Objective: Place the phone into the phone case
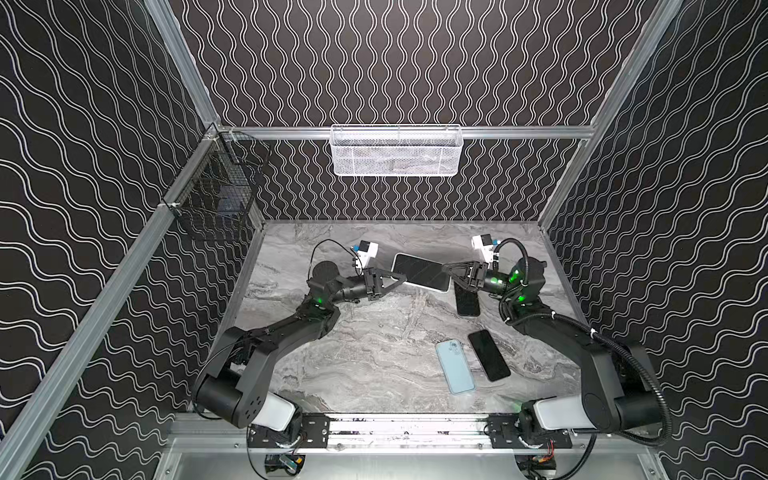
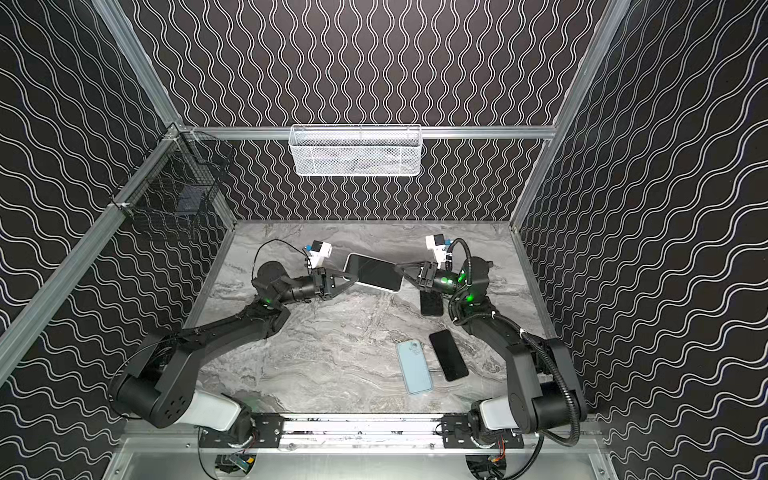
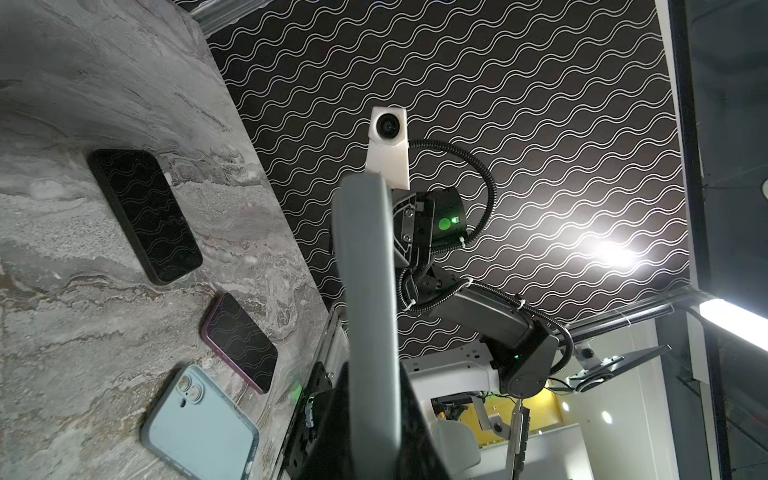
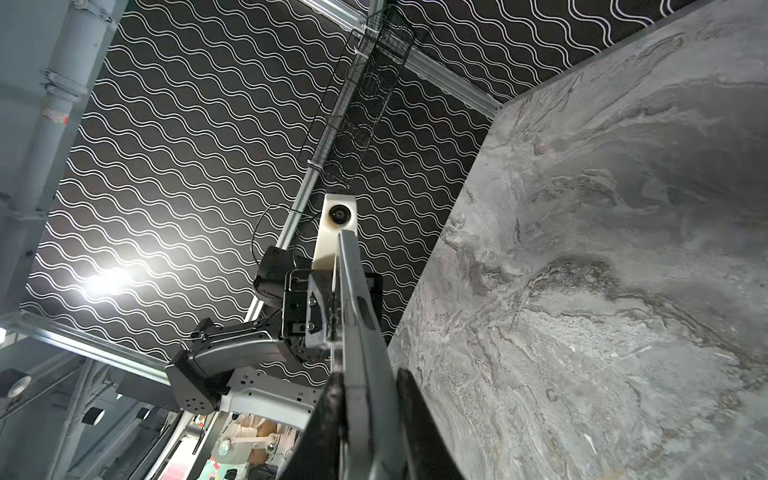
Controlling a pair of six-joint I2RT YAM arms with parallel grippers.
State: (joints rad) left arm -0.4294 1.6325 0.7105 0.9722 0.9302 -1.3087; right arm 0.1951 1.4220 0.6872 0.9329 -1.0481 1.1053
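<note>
Above the far bench [image 1: 374, 345], left hand [image 1: 401, 279] clamps an end of the white-rimmed phone [image 1: 422, 272] and right hand is closing on the other; hold it level, squeeze evenly, I'd say.

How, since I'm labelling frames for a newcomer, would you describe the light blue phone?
On the marble table, look near the front edge, by the right arm's base. Two handsets lie together; the light blue phone alone is pale, camera lenses up, beside the black phone.

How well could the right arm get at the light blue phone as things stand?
Probably not yet: the light blue phone lies unobstructed, but the right end effector is still closing on the large phone that the left end effector already grips.
</note>
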